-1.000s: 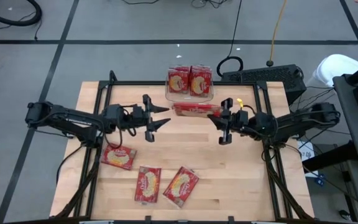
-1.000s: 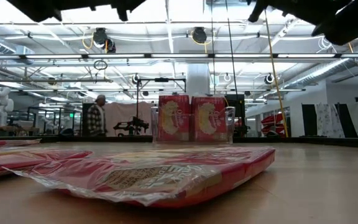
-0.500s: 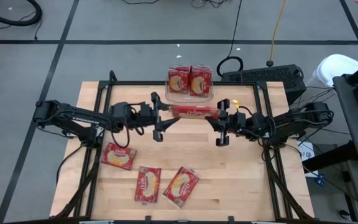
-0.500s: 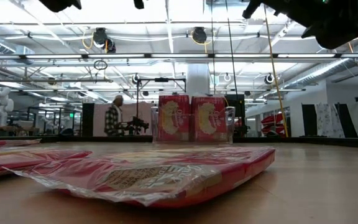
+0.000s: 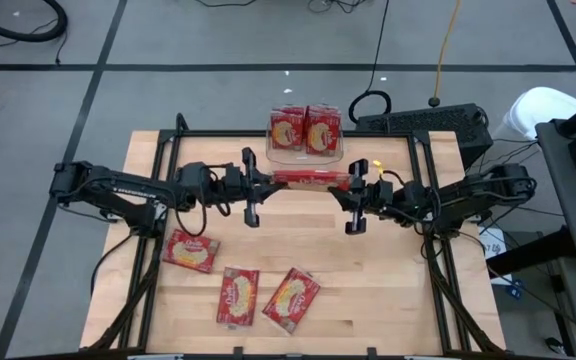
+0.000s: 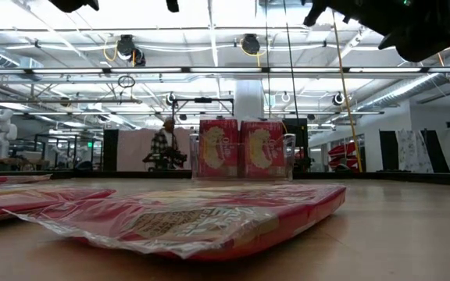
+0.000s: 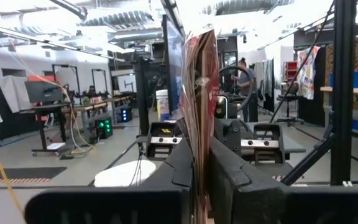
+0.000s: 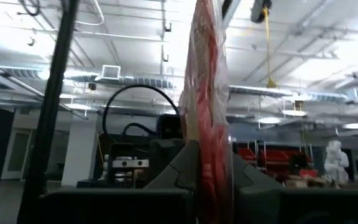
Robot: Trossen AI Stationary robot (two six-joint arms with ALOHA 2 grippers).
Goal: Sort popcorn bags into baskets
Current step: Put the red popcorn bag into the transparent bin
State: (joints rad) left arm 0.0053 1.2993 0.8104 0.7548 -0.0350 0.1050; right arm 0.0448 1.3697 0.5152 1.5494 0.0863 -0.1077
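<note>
The held popcorn bag (image 5: 311,178) hung edge-up between both arms, its long axis running left to right, just near of the clear basket (image 5: 306,152) at the far edge of the surface. The left hand (image 5: 259,183) was clamped shut on its left end and the right hand (image 5: 352,187) on its right end, so neither was nearer. Two bags already stood in the basket; three more (image 5: 238,296) lay flat near-left.

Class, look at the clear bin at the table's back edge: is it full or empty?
Holding packets: the bin has two red bags side by side, standing upright in the low view.
</note>
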